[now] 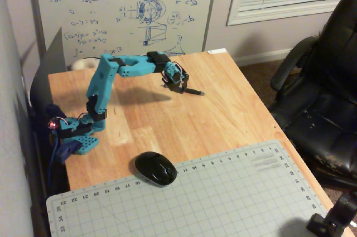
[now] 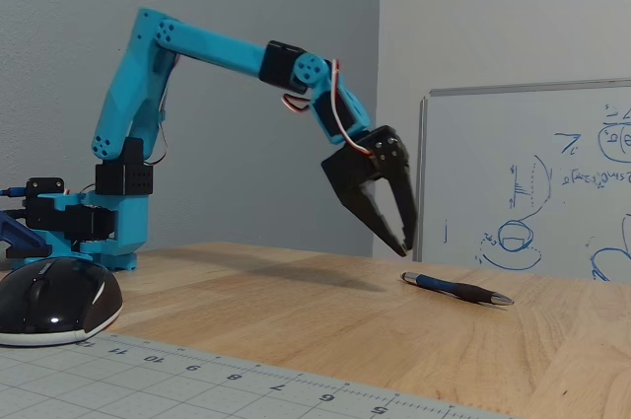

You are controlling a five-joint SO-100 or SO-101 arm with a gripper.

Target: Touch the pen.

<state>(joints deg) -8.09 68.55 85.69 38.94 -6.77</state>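
The pen [image 2: 456, 289] is thin and dark blue-black with a pale tip. It lies flat on the wooden table [image 2: 296, 311], and it also shows in a fixed view from above [image 1: 193, 91]. My black gripper [image 2: 404, 244] points down and hangs a little above the table, just left of the pen's near end and clear of it. Its fingertips meet and hold nothing. From above, the gripper [image 1: 179, 87] sits right beside the pen's left end.
A black computer mouse [image 1: 156, 168] sits at the edge of a grey cutting mat [image 1: 234, 198]; it also shows in a fixed view from the side [image 2: 51, 301]. The blue arm base [image 1: 78, 134] stands at the table's left. A whiteboard [image 1: 122, 8] stands behind and a black chair [image 1: 323, 92] to the right.
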